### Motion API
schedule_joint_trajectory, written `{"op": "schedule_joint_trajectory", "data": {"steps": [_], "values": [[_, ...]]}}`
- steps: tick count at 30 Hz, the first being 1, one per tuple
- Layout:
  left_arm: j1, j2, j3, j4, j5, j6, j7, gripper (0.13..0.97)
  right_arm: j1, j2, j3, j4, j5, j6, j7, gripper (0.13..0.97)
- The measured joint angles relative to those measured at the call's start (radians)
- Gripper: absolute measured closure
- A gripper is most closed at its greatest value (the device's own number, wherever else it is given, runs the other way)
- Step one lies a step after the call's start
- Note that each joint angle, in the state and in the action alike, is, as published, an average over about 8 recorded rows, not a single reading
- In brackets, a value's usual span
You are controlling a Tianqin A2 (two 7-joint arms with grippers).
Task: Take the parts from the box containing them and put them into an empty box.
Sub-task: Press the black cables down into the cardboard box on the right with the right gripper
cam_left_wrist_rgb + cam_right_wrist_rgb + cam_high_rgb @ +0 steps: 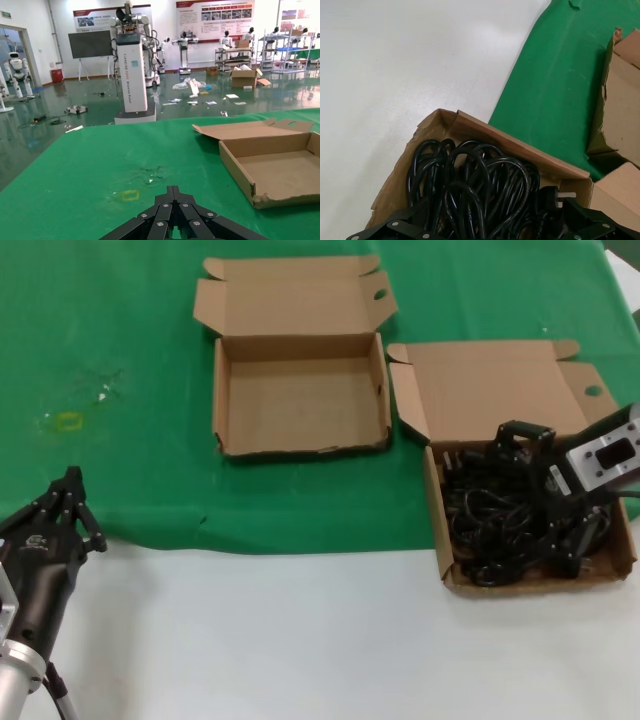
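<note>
Right gripper (527,455) is lowered into the cardboard box (598,570) at the table's right, jaws spread apart over the black power cords (500,520) piled inside. Left gripper (70,502) is parked at the near left, fingers closed together. An empty box (300,445) lies on the green cloth (120,340).

Cords (500,525) in right box (445,540), empty box (222,405) left-behind.

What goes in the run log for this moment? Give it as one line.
right tool: over cords in full box | left tool: parked at green mat edge, shut | empty box: nothing inside | phase: reaching for cords
</note>
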Motion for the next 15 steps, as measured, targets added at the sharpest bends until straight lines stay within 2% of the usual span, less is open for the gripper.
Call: {"op": "schedule_joint_trajectory", "data": {"steps": [10, 15], "values": [[0.000, 0.000, 0.000, 0.000, 0.000, 0.000, 0.000, 0.953, -0.013, -0.002, 0.022, 0.003, -0.015, -0.015, -0.006, 0.184], [0.000, 0.000, 0.000, 0.000, 0.000, 0.000, 0.000, 0.953, -0.024, 0.006, 0.031, 0.015, -0.022, -0.022, 0.002, 0.263]]}}
